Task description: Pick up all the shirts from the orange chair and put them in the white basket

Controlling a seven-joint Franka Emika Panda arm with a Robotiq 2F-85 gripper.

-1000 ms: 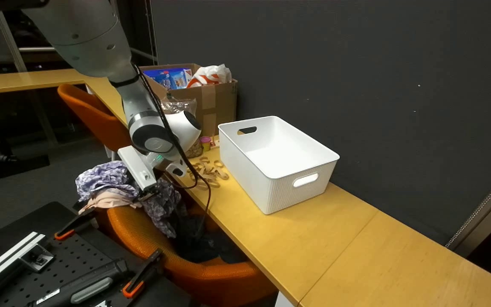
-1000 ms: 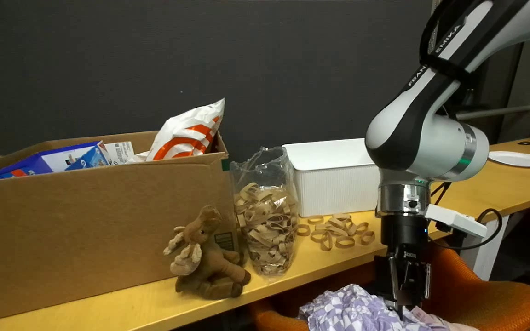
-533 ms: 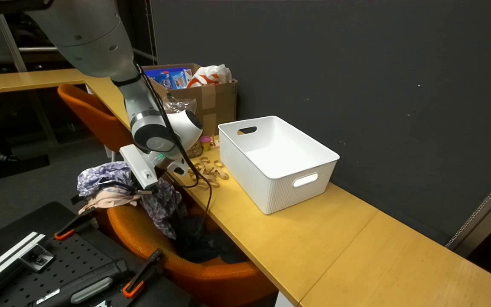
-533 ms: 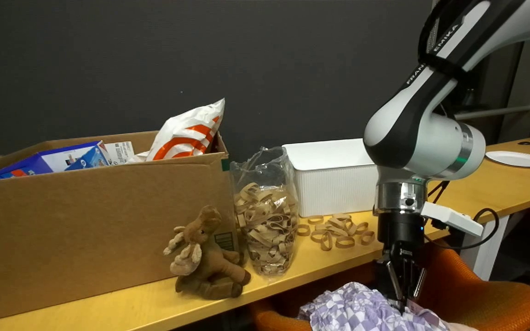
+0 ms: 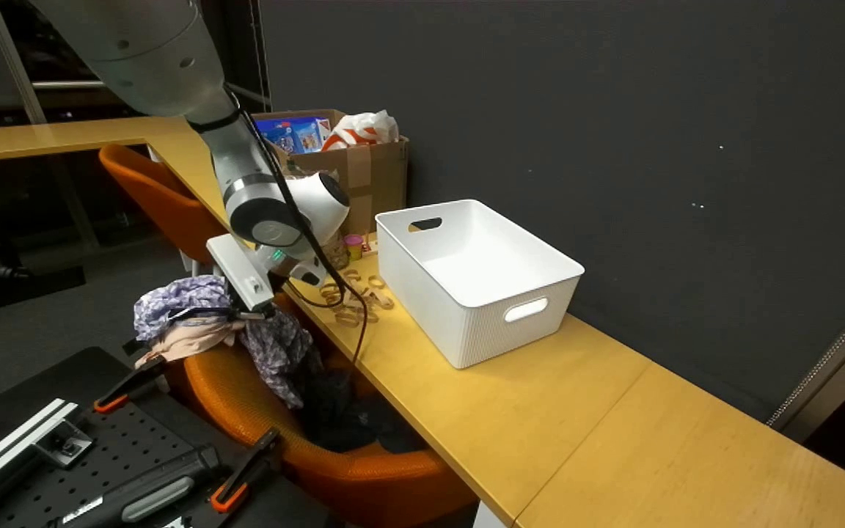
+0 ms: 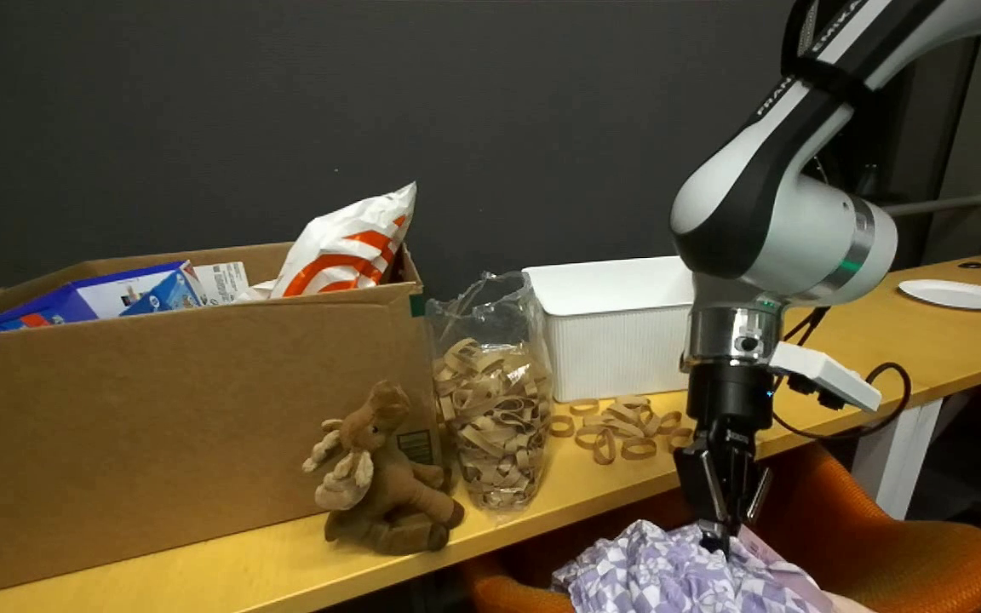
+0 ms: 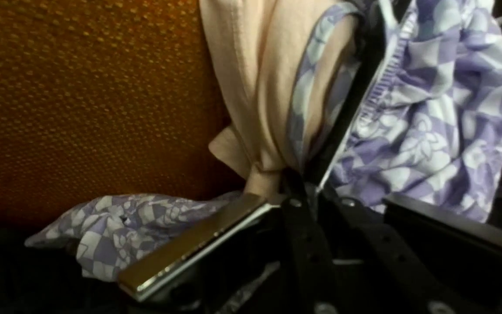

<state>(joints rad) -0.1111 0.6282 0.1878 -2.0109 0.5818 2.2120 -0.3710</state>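
Observation:
My gripper [image 6: 715, 540] points down, shut on a pinch of the purple-and-white checked shirt [image 6: 652, 570]. In the wrist view its fingers meet where a checked edge and the bunched peach shirt [image 7: 251, 87] run together; I cannot tell whether peach cloth is caught too. Both shirts drape over the back of the orange chair [image 5: 386, 488], and part of the checked one [image 7: 124, 222] hangs down inside. Dark clothing [image 5: 353, 422] lies on the seat. On the table stands the white basket [image 5: 430, 301], upright, bare white walls visible inside.
Loose tan bands [image 6: 622, 430] and a clear bag of bands [image 6: 490, 417] sit beside the basket. A plush moose [image 6: 397, 489] and a large cardboard box [image 6: 201, 426] occupy the same table [image 5: 584, 389]. A black perforated board [image 5: 129, 440] with clamps borders the chair.
The jaws have come together on the cloth. My arm has risen slightly and shifted a little left in an exterior view, drawing the checked and pinkish fabric up around the fingertips.

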